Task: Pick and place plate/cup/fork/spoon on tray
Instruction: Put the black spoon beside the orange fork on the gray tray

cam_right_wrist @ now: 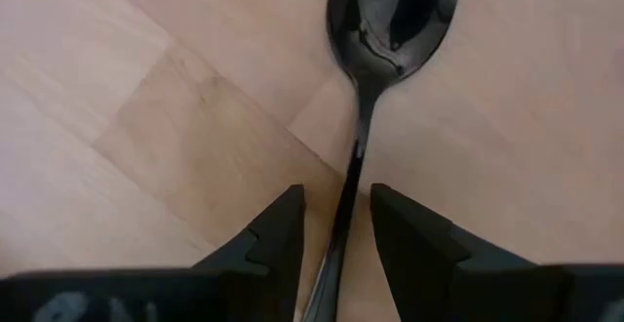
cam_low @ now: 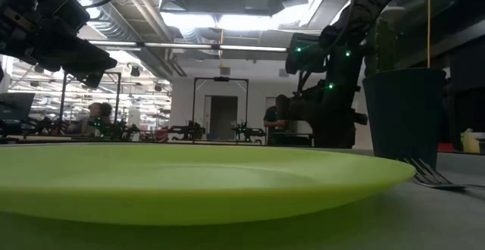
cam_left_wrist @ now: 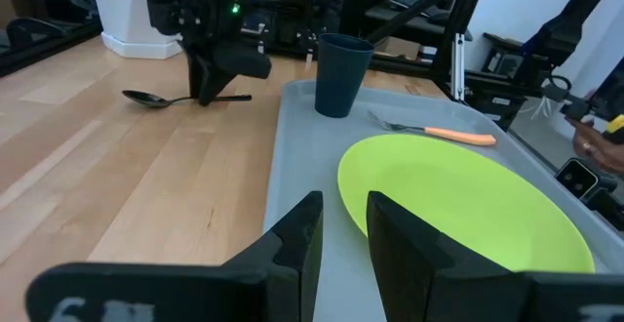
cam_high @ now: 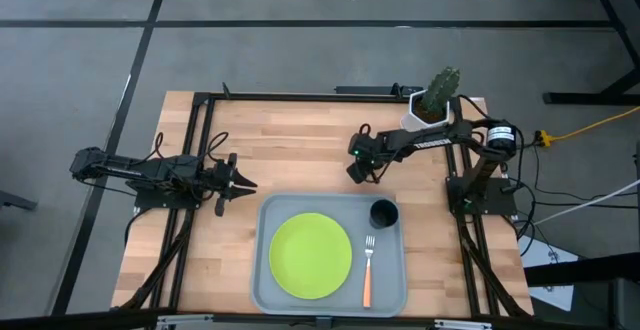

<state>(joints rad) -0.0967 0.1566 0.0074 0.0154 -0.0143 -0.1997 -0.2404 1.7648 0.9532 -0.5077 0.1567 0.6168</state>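
Spoon (cam_right_wrist: 390,29) lies flat on the bare wood table (cam_right_wrist: 117,117), bowl ahead of my right gripper (cam_right_wrist: 336,229); its thin handle runs back between my two slightly parted fingers, contact cannot be told. Behind that gripper the tray (cam_high: 262,270) holds plate (cam_high: 311,255), cup (cam_high: 384,213) and fork (cam_high: 367,273). My left gripper (cam_high: 247,183) hovers off the tray's corner, fingers slightly apart, empty.

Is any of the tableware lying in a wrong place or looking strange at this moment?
Only the spoon: it lies on the bare wood, off the tray, while the plate, cup and fork sit on it. The right gripper straddles its handle. Nothing looks spilled or damaged.
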